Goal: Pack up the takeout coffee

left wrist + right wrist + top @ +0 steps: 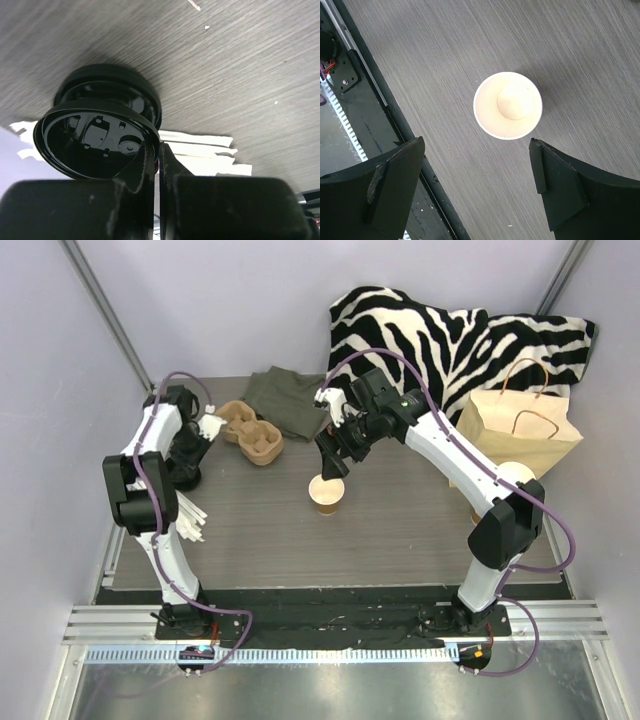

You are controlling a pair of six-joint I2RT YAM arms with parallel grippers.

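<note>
Cup (327, 494) stands upright, lidless, on the desk (400, 530). Behind it lies a zebra blanket (440, 335); behind and right, a bag (520, 430); behind and left, a carrier (250, 435). Right end effector (475, 150) hangs over the cup, jaws spread. Left end effector (159, 150), well left of the cup, pinches the rim of 1 black lid (90, 140) above a lid stack (110, 82).

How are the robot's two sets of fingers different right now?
The left fingers are pinched shut on the rim of a black lid; the right fingers are spread wide and hold nothing. The left fingers are at the table's left side, while the right fingers hang over the open paper cup near the middle. Both pairs are black and point down at the table.
</note>
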